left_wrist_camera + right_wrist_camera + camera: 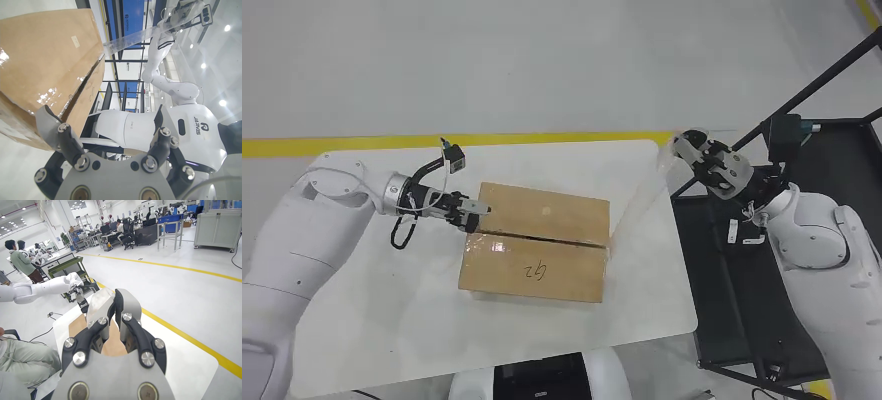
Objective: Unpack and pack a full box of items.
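Note:
A brown cardboard box (537,240) lies in the middle of the white table (392,320), its top flaps meeting along a seam. My left gripper (477,215) stands open at the box's left end, one finger (47,121) against the box (43,62) by the seam. A strip of clear tape (136,37) stretches from the box's far end up to my right gripper (186,9). The right gripper (687,148) hangs above the table's far right corner, shut on the tape (98,302). The tape (647,190) is faint in the top view.
A black metal cart (742,300) stands right of the table, close to the right arm. A yellow floor line (442,145) runs behind the table. A person in pale green clothes (24,357) sits near the table's edge in the right wrist view.

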Controlling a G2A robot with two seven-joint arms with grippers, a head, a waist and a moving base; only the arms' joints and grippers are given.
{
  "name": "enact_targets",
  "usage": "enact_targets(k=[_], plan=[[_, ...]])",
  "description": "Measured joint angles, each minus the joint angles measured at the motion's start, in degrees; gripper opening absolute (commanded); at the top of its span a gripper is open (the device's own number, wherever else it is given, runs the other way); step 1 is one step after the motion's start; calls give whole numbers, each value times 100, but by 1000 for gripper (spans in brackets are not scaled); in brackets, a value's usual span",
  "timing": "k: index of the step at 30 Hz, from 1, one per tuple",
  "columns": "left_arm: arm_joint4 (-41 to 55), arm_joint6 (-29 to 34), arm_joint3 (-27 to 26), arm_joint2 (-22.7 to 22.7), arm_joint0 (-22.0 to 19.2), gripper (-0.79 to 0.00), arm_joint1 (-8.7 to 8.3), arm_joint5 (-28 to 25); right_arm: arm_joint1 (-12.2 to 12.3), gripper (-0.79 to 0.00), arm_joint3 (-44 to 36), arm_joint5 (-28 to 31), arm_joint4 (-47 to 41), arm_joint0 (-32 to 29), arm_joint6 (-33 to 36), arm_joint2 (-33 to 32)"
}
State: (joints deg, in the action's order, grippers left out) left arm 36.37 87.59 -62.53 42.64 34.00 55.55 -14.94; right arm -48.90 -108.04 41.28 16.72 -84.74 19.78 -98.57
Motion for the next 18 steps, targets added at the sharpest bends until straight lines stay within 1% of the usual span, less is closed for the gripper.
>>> enact_targets(k=[6, 11, 18], plan=[[-108, -32, 237, -134, -56, 0, 122, -96, -21, -785, 32, -38, 57, 30, -31, 41], [-386, -96, 364, -178, -97, 0, 162, -104, -32, -785, 33, -83, 76, 25, -146, -105], [-672, -101, 373, -243, -76, 0, 211, -47, -56, -785, -242, 9, 36, -190, -308, -348]])
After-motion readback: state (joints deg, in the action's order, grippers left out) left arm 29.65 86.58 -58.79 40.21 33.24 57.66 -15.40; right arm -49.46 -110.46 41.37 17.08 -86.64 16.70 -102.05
